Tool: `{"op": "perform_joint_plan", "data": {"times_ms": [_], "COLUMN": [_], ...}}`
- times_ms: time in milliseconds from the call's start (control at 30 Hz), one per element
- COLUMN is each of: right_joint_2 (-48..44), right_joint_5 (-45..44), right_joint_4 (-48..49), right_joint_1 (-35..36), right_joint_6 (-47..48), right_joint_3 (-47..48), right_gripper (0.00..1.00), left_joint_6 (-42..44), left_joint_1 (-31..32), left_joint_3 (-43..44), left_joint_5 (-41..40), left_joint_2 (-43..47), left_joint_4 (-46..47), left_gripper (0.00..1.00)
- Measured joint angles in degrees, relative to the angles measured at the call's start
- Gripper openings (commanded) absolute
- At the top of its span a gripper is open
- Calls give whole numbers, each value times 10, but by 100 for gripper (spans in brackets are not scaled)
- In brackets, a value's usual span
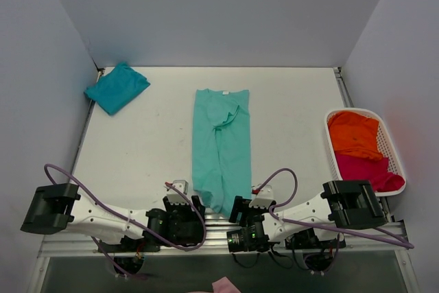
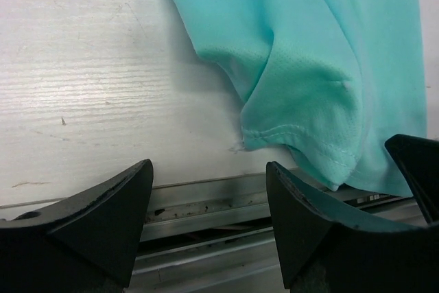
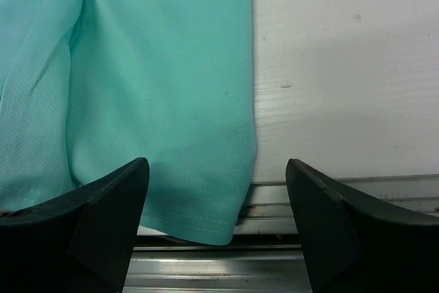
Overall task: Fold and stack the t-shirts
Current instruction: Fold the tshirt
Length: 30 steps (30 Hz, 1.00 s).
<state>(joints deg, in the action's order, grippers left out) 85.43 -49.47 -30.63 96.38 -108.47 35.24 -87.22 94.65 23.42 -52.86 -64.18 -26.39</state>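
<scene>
One shirt looks done: the teal shirt [image 1: 116, 87] lies folded in a small bundle at the far left corner of the counter [image 1: 137, 149], well apart from everything else. The mint shirt [image 1: 221, 149] is partway there. It lies down the middle of the counter as a long narrow strip with its sides turned in. Its neck label is at the far end and its hem is at the near edge, hanging a little over the metal rail [image 3: 343, 204]. It is not yet folded across its length, so I judge that to be the step in hand. The left tool [image 2: 209, 176] and right tool [image 3: 218, 166] sit low at that hem, one near each corner, both open and holding nothing. The hem's right corner lies between the right tool's fingers, and the rumpled left corner lies just beyond one finger of the left tool. Two more, the orange shirt [image 1: 353, 134] and the magenta shirt [image 1: 367, 169], lie unfolded in the white basket [image 1: 393, 152] at the right edge. Nothing is stacked yet, so most of the work appears to remain.
</scene>
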Motion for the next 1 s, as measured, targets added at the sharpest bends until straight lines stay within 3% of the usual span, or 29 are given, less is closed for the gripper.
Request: {"op": "perform_joint_plan", "data": {"times_ms": [500, 600, 800, 900, 1000], "right_joint_2": [6, 7, 7, 7, 7], "right_joint_5": [1, 2, 4, 2, -2], "right_joint_4": [7, 13, 30, 35, 43], "right_joint_1": [-19, -26, -42, -48, -52], "right_joint_6": [7, 10, 27, 37, 45], "right_joint_3": [0, 0, -8, -11, -14], "right_gripper": [77, 77, 73, 69, 68], "left_joint_6": [61, 68, 72, 74, 73], "left_joint_1": [-65, -68, -70, -72, -78], "left_joint_3": [-57, -57, -57, -57, -57], "left_joint_5": [-26, -22, -6, -3, 0], "left_joint_2": [-57, -70, -91, -103, -115], "left_joint_4": [256, 287, 322, 334, 346], "left_gripper": [74, 70, 50, 45, 33]}}
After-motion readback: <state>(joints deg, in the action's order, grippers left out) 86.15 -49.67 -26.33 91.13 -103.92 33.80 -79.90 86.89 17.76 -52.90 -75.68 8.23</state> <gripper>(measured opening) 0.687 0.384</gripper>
